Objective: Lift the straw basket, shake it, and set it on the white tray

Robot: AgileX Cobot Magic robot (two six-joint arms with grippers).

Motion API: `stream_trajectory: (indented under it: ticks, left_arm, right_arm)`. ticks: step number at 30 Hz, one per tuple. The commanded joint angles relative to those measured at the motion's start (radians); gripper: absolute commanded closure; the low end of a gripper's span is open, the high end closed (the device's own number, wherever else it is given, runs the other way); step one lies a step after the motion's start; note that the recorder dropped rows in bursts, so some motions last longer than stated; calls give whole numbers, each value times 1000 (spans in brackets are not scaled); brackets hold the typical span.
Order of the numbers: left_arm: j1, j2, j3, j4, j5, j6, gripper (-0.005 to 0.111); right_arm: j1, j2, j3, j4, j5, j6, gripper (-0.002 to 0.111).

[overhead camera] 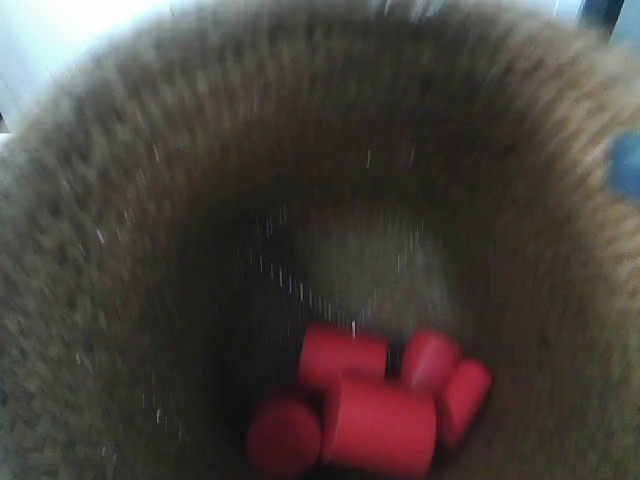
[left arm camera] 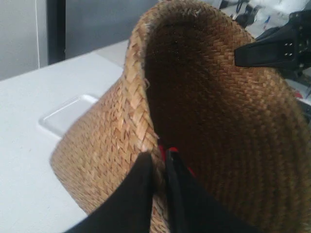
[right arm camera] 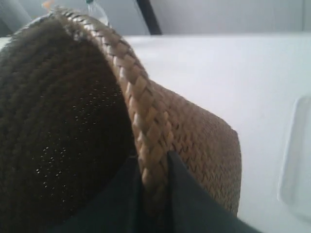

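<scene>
The straw basket [overhead camera: 120,250] fills the exterior view, blurred, its dark inside holding several red cylinders [overhead camera: 378,420]. My left gripper [left arm camera: 160,162] is shut on the braided rim of the straw basket [left arm camera: 116,126], one finger outside and one inside. My right gripper [right arm camera: 154,162] is shut on the opposite rim of the basket [right arm camera: 194,136]; it shows as a black shape across the opening in the left wrist view [left arm camera: 274,48]. The basket hangs tilted above the table. The white tray [left arm camera: 68,114] lies on the table beside and below it, also seen as the tray [right arm camera: 296,155].
A white table [right arm camera: 218,73] spreads under the basket. A dark vertical post [left arm camera: 56,29] stands at the table's far edge, against a grey wall. Some clutter [left arm camera: 252,12] lies beyond the basket's rim.
</scene>
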Motion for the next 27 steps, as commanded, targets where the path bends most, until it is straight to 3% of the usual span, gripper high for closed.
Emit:
stream_trajectory:
  ticks: [1,2,4,6,8,10,11,13,14,15,18,20,23,24,27]
  left_arm:
    - [-5,-16,222,-33,-97,57,107]
    - [-5,-11,238,-76,-111,97,107]
    - [-5,-5,110,-82,-63,91,107]
    - [-5,-7,-121,26,38,-25,107]
    - [-5,-7,-76,31,105,-39,107]
    - [-5,-7,64,-57,59,33,107]
    - [-5,-5,68,-158,23,86,107]
    - [-5,19,-206,-54,132,-25,107]
    - [-5,13,-230,-13,173,-55,107]
    - [-5,11,-208,10,190,-58,107]
    - [-5,-5,82,-45,127,33,107]
    - [-5,2,137,-73,61,67,107]
    - [-5,19,-27,-75,104,33,107]
    - [-5,14,-139,-49,147,-14,107]
    - [-5,6,-133,20,170,-61,107]
  right_arm:
    - [4,-37,213,-13,-131,27,108]
    - [7,-37,229,5,-155,9,108]
    - [7,-37,111,54,-103,-17,108]
    - [7,-41,-103,1,12,24,108]
    - [7,-41,-8,3,11,53,108]
    - [7,-34,161,164,-86,-68,108]
    - [7,-27,165,306,-110,-164,108]
    - [7,1,-86,276,13,-134,108]
    - [7,1,-109,179,39,-63,108]
    - [7,1,-81,150,44,-49,108]
    - [7,3,246,314,-82,-217,108]
    - [7,5,305,378,-111,-287,108]
    - [7,13,118,387,-27,-264,108]
    - [7,11,-9,307,21,-189,108]
    - [7,11,-16,140,46,-60,108]
